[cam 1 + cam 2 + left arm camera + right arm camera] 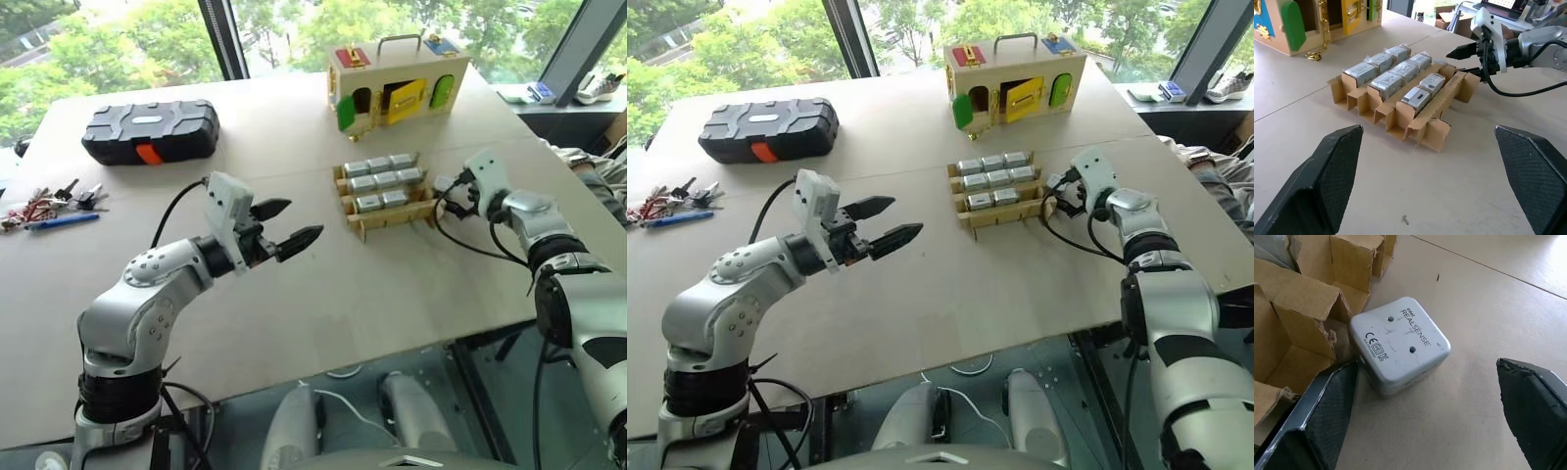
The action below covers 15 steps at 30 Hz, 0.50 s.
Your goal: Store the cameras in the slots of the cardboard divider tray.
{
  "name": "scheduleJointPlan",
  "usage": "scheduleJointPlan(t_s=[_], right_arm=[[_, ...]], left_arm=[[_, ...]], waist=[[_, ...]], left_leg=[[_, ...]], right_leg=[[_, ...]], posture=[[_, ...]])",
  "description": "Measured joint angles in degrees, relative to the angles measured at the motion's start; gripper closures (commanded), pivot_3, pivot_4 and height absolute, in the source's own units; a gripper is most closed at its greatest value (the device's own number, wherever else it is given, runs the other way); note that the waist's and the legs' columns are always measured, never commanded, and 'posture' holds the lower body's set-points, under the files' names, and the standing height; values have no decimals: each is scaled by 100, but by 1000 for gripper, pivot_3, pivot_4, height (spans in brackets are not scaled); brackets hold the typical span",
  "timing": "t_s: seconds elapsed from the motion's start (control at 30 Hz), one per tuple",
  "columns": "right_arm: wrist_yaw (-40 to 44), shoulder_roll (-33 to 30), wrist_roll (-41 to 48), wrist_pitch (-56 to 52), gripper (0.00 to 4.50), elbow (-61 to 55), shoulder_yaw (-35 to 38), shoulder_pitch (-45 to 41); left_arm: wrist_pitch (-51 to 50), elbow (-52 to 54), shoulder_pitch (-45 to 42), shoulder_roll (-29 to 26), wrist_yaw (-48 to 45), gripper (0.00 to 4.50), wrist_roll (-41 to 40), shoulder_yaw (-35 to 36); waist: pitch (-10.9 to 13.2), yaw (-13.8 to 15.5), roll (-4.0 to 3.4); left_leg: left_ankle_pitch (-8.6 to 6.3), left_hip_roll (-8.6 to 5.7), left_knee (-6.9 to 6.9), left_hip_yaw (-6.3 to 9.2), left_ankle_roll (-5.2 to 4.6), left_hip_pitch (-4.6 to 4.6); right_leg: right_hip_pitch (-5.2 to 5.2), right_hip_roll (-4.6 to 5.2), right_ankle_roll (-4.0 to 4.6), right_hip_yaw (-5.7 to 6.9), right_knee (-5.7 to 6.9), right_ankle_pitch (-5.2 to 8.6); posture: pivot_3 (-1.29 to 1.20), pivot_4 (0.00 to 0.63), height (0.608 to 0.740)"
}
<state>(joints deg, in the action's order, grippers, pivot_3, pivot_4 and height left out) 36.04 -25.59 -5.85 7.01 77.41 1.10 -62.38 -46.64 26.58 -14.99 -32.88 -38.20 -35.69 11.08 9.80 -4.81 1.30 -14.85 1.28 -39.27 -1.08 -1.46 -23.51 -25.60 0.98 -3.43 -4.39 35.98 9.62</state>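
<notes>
Tabletop (294, 313) holds a silver camera (1399, 343) beside the cardboard divider tray (1308, 303), both grippers' fingers (1528, 406) spread.

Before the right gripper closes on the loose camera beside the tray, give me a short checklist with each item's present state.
1. Right gripper open: ok, fingers spread wide.
2. Loose camera between its fingers: ok, it lies on the table just outside the cardboard divider tray, close to one finger.
3. Free slot left in the tray: ok, empty cells show at the end nearest the loose camera.
4. Stored cameras seated: ok, eight sit in three rows.
5. Left gripper out of the way: ok, open and empty, well apart from the tray.
6. Which way the camera's lens faces: cannot tell.
</notes>
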Motion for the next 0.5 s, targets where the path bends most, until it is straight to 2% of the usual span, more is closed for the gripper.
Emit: scheduleJointPlan(t_s=[0.3, 0.33, 0.37, 0.4, 0.5], right_arm=[[296, 61, -33, 82, 0, 17, 95, 10], [353, 81, -30, 82, 590, 17, 107, 13], [371, 96, -30, 82, 590, 17, 107, 14], [389, 125, -32, 82, 1229, 17, 107, 14], [440, 140, -32, 92, 2558, 17, 124, 14]], left_arm=[[-1, 34, 54, -140, 85, 33, -105, 10], [-1, 34, 65, -145, 87, 0, -125, 10], [-1, 34, 65, -148, 89, 0, -139, 11], [0, 34, 65, -154, 95, 0, -163, 11], [8, 35, 74, -171, 132, 0, -170, 16]], waist=[[0, -67, 0], [0, -69, 0], [0, -69, 0], [0, -69, 0], [0, -65, 0]], left_leg=[[0, 0, 2, 0, 0, 0], [0, 0, 2, 0, 0, 0], [0, 0, 2, 0, 0, 0], [0, 0, 2, 0, 0, 0], [0, -1, 2, 0, 0, -1]], right_leg=[[0, 0, 0, 0, -1, 0], [0, 0, 0, 0, -1, 0], [0, 0, 0, 0, -1, 0], [0, 0, 0, 0, -1, 0], [0, 1, 0, 0, -1, 0]], posture=[[0, 150, 740], [0, 150, 740], [0, 150, 740], [0, 150, 740], [0, 150, 740]])
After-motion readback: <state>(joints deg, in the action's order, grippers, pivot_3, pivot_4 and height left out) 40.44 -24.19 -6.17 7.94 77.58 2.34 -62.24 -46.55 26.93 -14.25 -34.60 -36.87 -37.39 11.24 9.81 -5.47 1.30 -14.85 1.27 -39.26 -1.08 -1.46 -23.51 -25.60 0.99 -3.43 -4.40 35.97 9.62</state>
